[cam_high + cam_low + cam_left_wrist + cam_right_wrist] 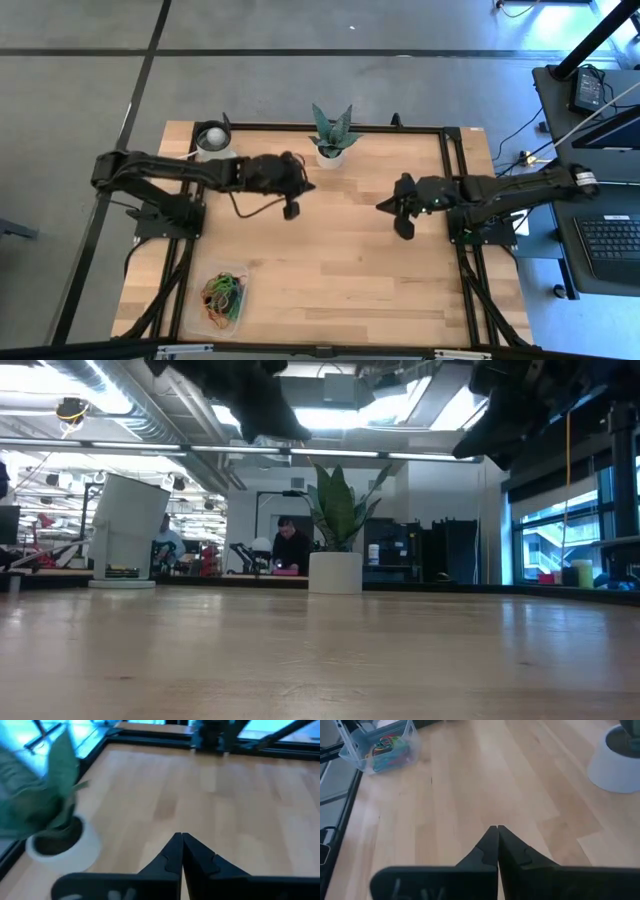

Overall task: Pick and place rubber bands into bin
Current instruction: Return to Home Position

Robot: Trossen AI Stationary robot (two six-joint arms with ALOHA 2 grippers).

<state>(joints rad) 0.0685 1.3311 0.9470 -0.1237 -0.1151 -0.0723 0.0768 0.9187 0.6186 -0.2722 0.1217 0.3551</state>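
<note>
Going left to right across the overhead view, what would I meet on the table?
bin holding the rubber bands → left gripper, jaws shut → plant pot → right gripper, jaws shut

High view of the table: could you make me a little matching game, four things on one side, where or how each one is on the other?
Things:
1. rubber bands
2. potted plant
3. left tool
4. white cup

Place or state:
a. shut, holding nothing
b. beside the plant, nearer a table corner
c. piled in the clear bin
d. middle of the table edge farthest from the bin

Pairs: 1-c, 2-d, 3-a, 4-b.
</note>
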